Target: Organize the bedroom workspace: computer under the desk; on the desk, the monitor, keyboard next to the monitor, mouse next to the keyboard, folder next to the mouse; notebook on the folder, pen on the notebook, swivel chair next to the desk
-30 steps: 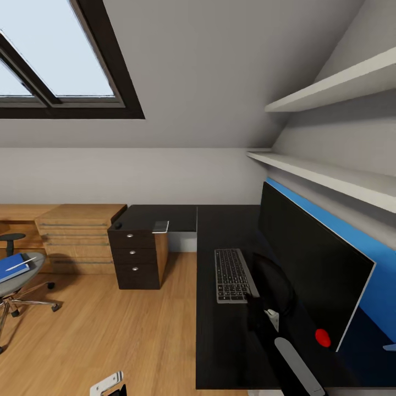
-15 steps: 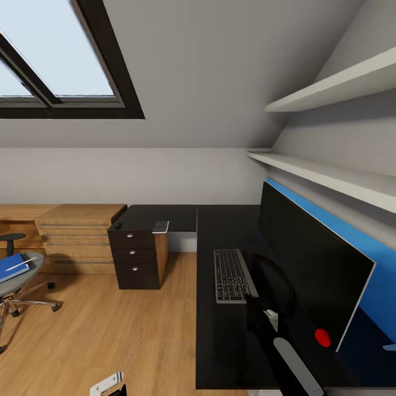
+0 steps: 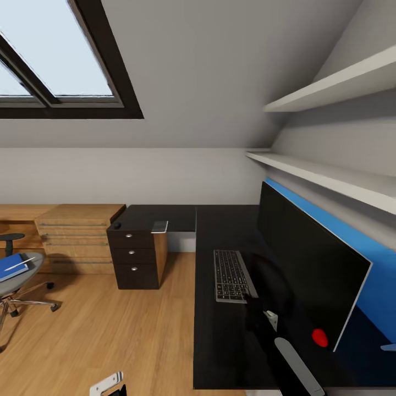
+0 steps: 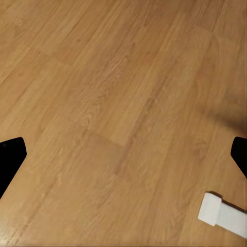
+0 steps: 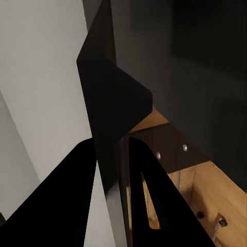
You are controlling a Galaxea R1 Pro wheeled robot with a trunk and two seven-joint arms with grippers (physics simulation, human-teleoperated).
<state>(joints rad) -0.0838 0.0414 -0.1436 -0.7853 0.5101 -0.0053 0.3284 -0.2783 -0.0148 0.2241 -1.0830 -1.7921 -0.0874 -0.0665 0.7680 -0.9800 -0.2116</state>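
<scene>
The monitor (image 3: 308, 258) stands on the black desk (image 3: 220, 341) along the right wall. The keyboard (image 3: 230, 275) lies in front of it. My right gripper (image 3: 256, 311) is by the keyboard's near corner, shut on the keyboard's edge. On the desk's far wing lie the mouse (image 3: 117, 225) and the notebook (image 3: 160, 226). At the left, the swivel chair (image 3: 25, 275) carries the folder (image 3: 10, 267) with the pen (image 3: 20, 263) on it. My left gripper (image 4: 123, 154) hangs open over the floor. The computer is out of view.
A black drawer unit (image 3: 137, 258) stands under the desk's far wing, with a wooden dresser (image 3: 77, 236) to its left. Two wall shelves (image 3: 330, 176) run above the monitor. Wooden floor (image 3: 110, 330) stretches between the chair and the desk.
The whole head view has shifted a few pixels, so the camera moved slightly. Nothing on the desk or chair has visibly moved.
</scene>
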